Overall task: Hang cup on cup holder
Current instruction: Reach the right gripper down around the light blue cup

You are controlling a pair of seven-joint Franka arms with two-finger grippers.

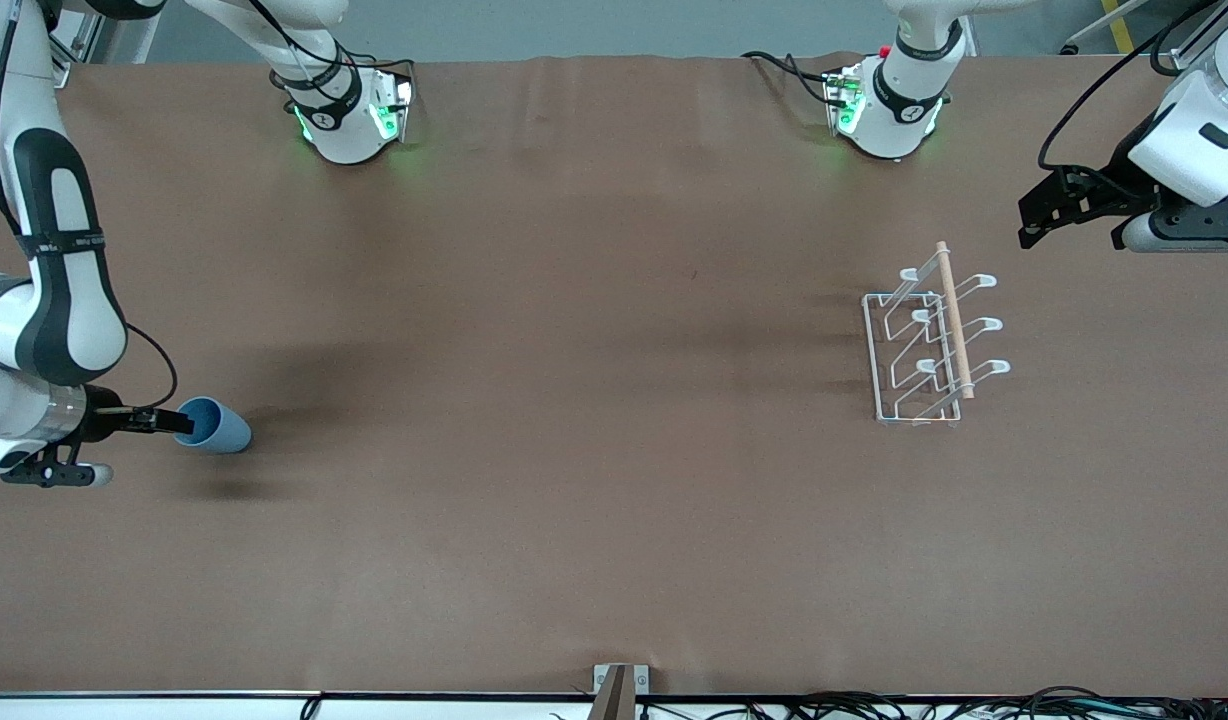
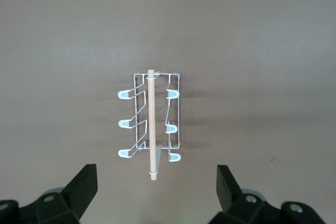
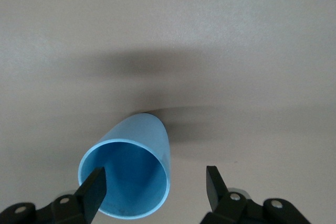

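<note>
Cup: the cup [image 1: 214, 425] stands upright at the left edge of the front view, low in the frame, mouth turned up toward the right gripper. Standing upright like this, the rim is the easy place to pinch.
Right gripper: the right gripper [image 1: 179, 420] points down at the cup's mouth. In the right wrist view one finger [image 3: 93, 191] sits inside the rim while the other stands clear outside, so the wall falls between them. The jaws are apart and nothing is clamped yet; the grasp looks to be the step in hand.
Holder: the holder [image 1: 929, 340] stands right of centre in the front view, well apart from the cup, prongs angled upward so a cup can slip over one mouth-first.
Left gripper: the left gripper [image 1: 1059, 205] waits at the upper right of the front view, above the table near the holder, fingers [image 2: 81, 187] spread wide and empty.
</note>
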